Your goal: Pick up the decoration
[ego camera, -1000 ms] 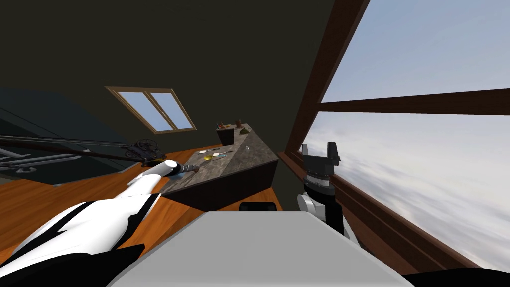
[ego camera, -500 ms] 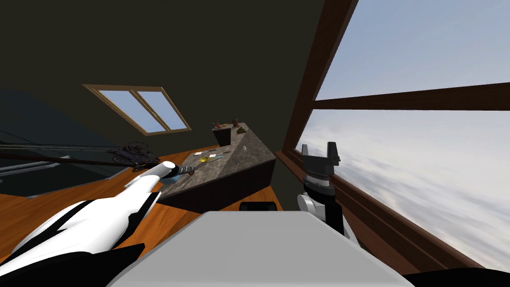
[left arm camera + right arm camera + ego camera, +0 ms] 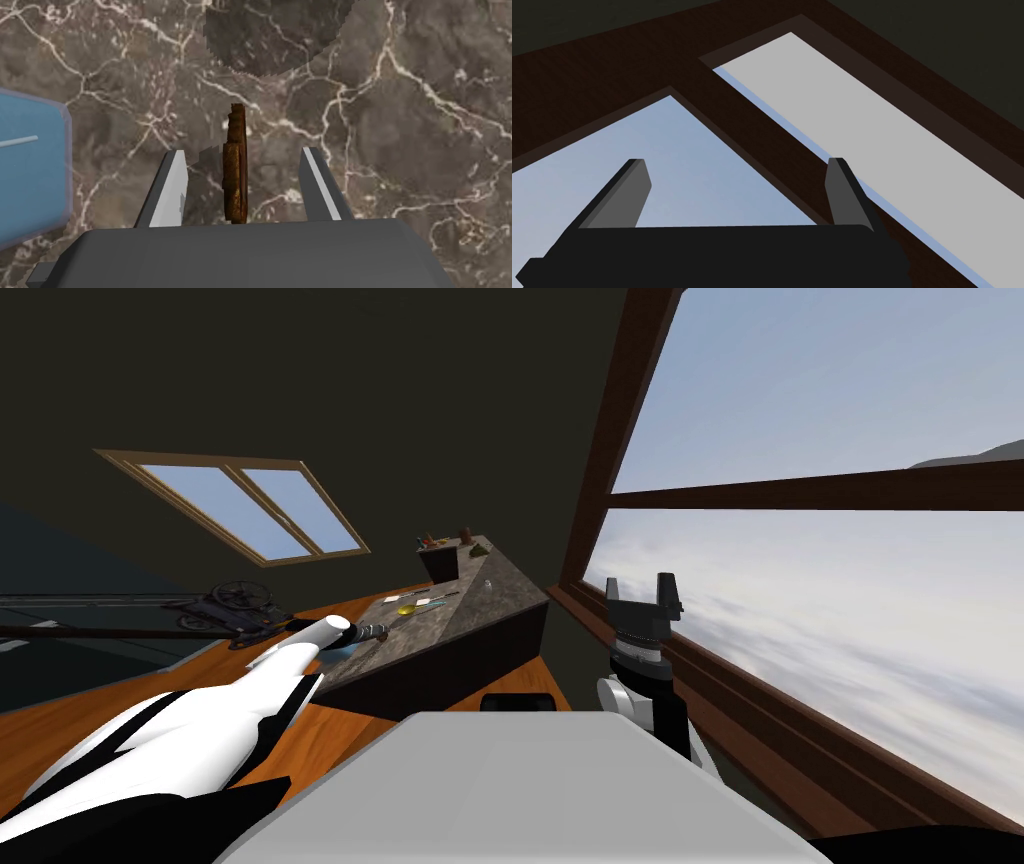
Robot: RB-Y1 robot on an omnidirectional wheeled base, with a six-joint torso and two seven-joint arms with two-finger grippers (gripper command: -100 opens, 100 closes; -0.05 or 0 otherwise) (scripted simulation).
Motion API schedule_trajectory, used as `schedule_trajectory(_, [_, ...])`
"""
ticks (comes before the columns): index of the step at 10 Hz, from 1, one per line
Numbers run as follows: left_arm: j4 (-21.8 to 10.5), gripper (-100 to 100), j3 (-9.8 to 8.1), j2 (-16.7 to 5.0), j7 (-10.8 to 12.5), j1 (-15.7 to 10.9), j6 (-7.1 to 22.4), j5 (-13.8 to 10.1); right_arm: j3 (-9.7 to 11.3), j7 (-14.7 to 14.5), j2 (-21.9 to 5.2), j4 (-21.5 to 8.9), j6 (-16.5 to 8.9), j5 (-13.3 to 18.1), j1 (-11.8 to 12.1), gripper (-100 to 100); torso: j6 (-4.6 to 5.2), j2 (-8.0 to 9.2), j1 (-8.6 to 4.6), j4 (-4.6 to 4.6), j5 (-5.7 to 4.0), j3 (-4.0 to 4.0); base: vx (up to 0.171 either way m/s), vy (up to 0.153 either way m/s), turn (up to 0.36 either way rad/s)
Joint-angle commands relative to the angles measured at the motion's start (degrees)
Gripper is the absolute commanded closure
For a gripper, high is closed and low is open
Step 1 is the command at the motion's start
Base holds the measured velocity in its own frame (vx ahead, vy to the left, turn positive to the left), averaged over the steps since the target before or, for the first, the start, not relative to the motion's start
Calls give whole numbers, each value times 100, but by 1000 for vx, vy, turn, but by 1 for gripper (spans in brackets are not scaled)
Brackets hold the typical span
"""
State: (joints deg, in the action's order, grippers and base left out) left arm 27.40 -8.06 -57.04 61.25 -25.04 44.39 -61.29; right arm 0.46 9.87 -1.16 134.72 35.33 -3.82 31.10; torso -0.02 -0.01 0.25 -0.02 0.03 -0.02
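Decoration, thin and brown, stands on edge on the marbled bench, between the left pincer's released fingers, untouched; your head view has swung over the last second, your own move; closing looks next; right pincer idles, released.

The counter is grey-brown stone veined with pale cream lines. The decoration is rusty brown, mottled with orange. Our left jaws are light grey on a dark grey body, and our right jaws are darker grey on black. A pale blue slab carries one lighter stripe. At eleven o'clock a small yellow thing dots the counter. The floor is orange wood. The large window frame at two o'clock is dark brown, and the smaller frame at ten o'clock is tan.
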Motion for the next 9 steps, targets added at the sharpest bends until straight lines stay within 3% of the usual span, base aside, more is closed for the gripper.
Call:
schedule_trajectory(1, [0,100,0,0,0,0,0,0,0,0,0,0,0,0,0,0,0,0,0,0,0,0,0,0,0])
schedule_trajectory(4, [-1,100,-2,-2,3,0,-1,-1,0,0,0,0,0,0,0,0,2,-9,-5,-4,0,-6,0,0,0])
schedule_trajectory(5, [-1,0,-2,-2,3,0,-1,-1,0,0,0,0,0,0,0,0,3,-10,-5,-4,0,-7,0,0,0])
schedule_trajectory(6, [45,100,5,-9,-81,-12,64,-31,0,0,0,0,0,0,0,0,3,-10,-5,-4,0,-7,50,-31,195])
schedule_trajectory(9, [307,100,26,-29,-270,-1,298,-128,0,0,0,1,1,0,2,0,-4,-38,-26,-9,-7,-22,93,-60,232])
